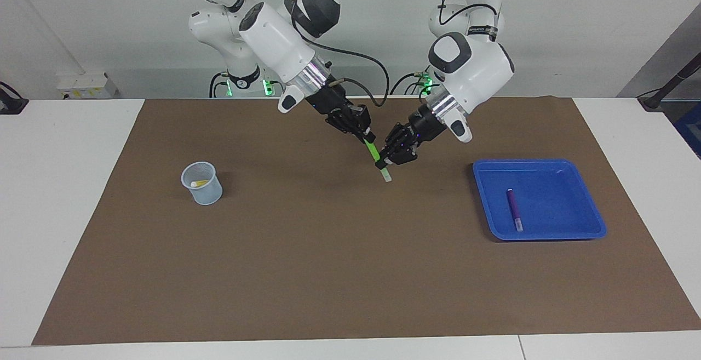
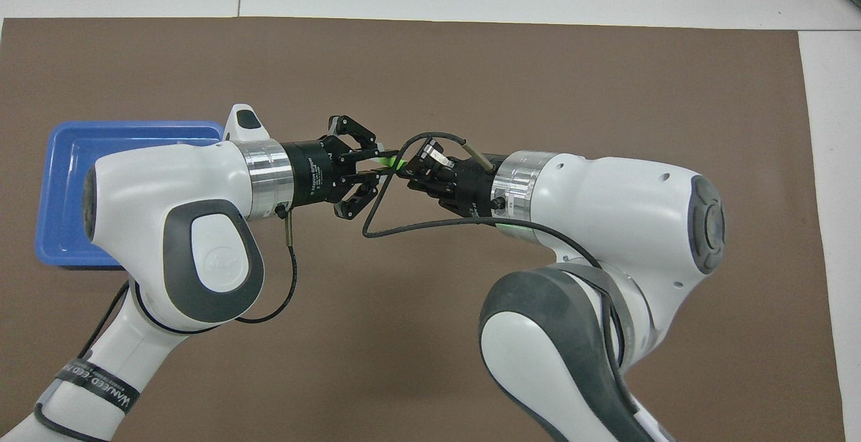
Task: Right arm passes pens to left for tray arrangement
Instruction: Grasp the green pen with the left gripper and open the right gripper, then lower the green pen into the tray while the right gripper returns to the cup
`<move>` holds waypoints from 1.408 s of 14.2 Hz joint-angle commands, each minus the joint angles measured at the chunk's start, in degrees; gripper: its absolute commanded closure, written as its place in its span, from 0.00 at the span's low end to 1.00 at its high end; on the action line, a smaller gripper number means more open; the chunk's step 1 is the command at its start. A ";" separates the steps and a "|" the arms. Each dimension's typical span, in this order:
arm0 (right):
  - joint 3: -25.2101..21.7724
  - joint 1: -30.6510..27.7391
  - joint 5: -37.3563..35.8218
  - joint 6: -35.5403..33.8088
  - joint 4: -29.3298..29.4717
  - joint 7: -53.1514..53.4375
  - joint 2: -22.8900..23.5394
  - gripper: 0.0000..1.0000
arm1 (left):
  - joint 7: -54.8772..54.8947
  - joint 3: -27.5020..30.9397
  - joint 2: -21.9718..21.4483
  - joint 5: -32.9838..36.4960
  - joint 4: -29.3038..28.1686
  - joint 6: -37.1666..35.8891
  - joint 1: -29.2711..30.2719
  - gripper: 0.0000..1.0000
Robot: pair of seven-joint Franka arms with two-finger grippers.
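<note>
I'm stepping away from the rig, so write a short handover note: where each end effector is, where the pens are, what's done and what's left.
Left end effector: shut on the green pen, in the air over the mat's middle.
Right end effector: at the green pen's upper end; whether it grips can't be told.
Purple pen: lying in the blue tray.
Yellow pen: in the cup toward the right arm's end.
Done: purple pen placed.
Left: finish the green handover, tray it, then pass the yellow pen.

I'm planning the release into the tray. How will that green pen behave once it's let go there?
The green pen is slim and round, so it may roll on the flat blue tray; the raised rim should stop it. It stays straight held between both grippers, so it is probably stiff and light.
</note>
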 commanded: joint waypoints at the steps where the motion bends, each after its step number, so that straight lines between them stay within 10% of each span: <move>1: 0.12 -1.90 -0.31 -2.76 0.09 -1.09 -0.42 0.00 | 1.74 0.67 -2.33 1.35 -0.59 -3.24 0.62 1.00; 14: 0.21 -18.78 -43.00 -25.27 0.63 -46.32 -1.65 0.00 | 25.27 0.76 -4.08 16.02 0.38 -22.12 14.14 1.00; 20: 0.21 -25.98 -46.80 -23.52 -4.21 -54.87 -1.30 0.00 | 45.22 0.76 -4.53 27.62 1.86 -33.12 24.69 1.00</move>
